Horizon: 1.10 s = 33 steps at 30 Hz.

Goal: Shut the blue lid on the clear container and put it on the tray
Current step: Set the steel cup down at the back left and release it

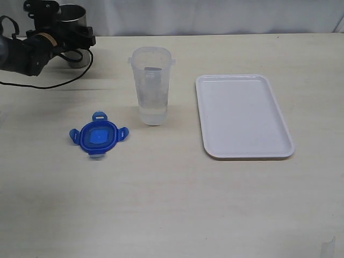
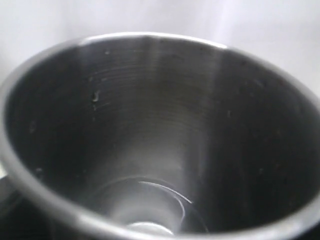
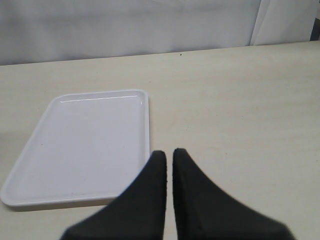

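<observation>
The blue lid (image 1: pixel 98 135) lies flat on the table, left of the clear container (image 1: pixel 151 86), which stands upright and uncovered with a little liquid at its bottom. The white tray (image 1: pixel 243 116) lies to the container's right with nothing on it; the right wrist view shows the tray (image 3: pixel 85 145) too. My left gripper (image 1: pixel 74 41) is at the far back left, its fingers closed round a grey steel cup (image 1: pixel 72 15). The cup's inside (image 2: pixel 160 130) fills the left wrist view, hiding the fingers. My right gripper (image 3: pixel 169 152) is shut on nothing, above the table beside the tray.
A black cable (image 1: pixel 48 85) trails from the left arm across the back left of the table. The table's far edge meets a pale backdrop (image 1: pixel 215 16). The right arm is out of the exterior view.
</observation>
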Tool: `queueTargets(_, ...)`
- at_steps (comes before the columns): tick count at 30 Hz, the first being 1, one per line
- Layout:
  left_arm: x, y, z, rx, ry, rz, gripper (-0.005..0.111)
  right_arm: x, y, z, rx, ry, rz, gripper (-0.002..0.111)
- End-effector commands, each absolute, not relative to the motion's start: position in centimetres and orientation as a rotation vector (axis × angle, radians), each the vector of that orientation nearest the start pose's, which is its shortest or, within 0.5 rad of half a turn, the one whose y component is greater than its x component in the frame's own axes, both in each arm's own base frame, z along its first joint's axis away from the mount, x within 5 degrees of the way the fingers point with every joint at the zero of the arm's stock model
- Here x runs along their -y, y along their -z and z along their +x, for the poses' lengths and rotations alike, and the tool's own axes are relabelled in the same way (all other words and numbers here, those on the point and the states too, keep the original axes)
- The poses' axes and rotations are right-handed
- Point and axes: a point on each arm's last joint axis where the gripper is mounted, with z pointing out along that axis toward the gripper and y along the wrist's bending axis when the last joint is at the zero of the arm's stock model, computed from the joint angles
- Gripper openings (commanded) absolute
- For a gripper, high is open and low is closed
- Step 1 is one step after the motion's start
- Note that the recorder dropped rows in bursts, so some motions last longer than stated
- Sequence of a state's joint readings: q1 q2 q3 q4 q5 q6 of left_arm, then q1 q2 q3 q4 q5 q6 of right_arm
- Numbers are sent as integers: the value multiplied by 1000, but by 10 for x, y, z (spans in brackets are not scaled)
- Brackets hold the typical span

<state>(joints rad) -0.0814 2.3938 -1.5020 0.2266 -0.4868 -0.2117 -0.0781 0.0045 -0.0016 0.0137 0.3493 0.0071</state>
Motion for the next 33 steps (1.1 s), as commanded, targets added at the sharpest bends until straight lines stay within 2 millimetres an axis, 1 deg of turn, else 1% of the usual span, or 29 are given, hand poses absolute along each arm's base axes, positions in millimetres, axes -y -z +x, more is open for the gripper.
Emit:
queueTargets(1,49,-89,505,-1966,148,121,88,4,-182,53,-1827,44,84,5)
queueTargets(3,48,-88,503,-2005,137,119,100,4,-182,53,-1827,44,84,5)
queueTargets(9,47,-92,500,-2057,117,123,100,4,-182,53,-1827,44,84,5)
queueTargets(11,47,-98,494,-2038,124,125,100,4,-182,53,-1827,44,84,5)
queueTargets(14,48,-109,481,-1977,149,130,100,4,-182,53,-1827,44,84,5)
queueTargets(22,46,-122,454,-1995,151,134,100,4,-182,53,-1827,44,84,5)
queueTargets(28,43,-145,425,-1985,155,129,100,4,-182,53,-1827,44,84,5)
queueTargets(33,41,-177,396,-1949,155,125,100,4,-182,53,-1827,44,84,5)
